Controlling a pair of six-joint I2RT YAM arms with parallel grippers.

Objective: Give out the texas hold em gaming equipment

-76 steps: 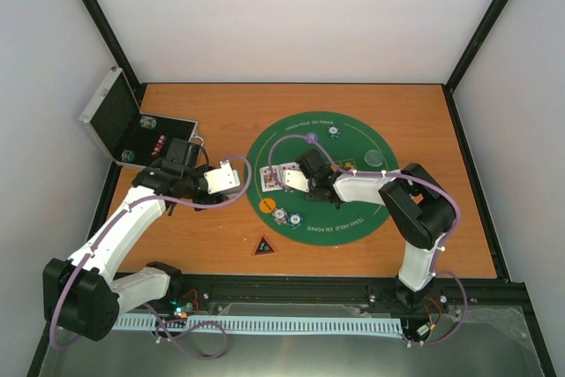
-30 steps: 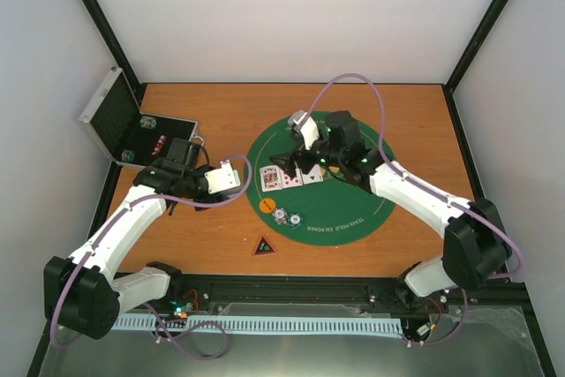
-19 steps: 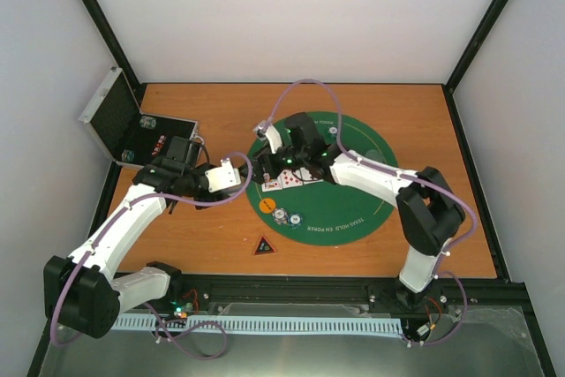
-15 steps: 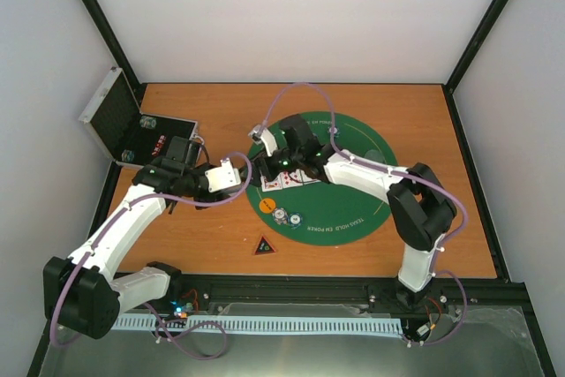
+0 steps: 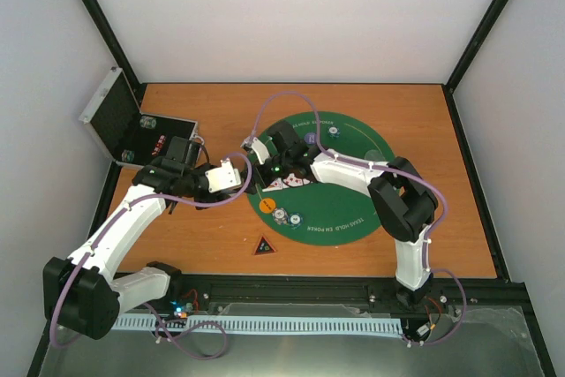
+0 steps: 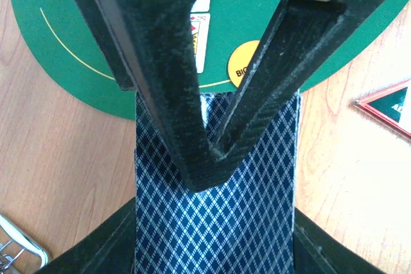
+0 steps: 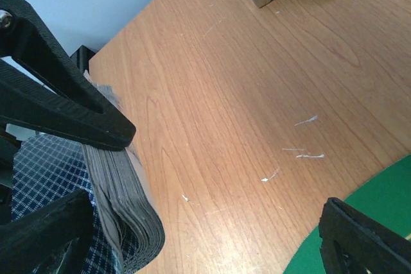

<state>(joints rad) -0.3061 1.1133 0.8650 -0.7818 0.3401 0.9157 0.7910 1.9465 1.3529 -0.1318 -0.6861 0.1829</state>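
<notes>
R arm swung across off green mat (image 5: 353,209) — right tool (image 5: 254,168) now just beside left tool (image 5: 237,174), jaws spread, nothing held. Left tool clenched on card deck (image 6: 257,210). Face-up cards (image 5: 289,183) lie behind right tool. Prob. fetching next card — dealing unfinished.

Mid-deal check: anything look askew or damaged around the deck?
The card deck clamped in the left end effector looks bowed: in the right wrist view its edges curve and splay unevenly. Nothing else stands out.
</notes>
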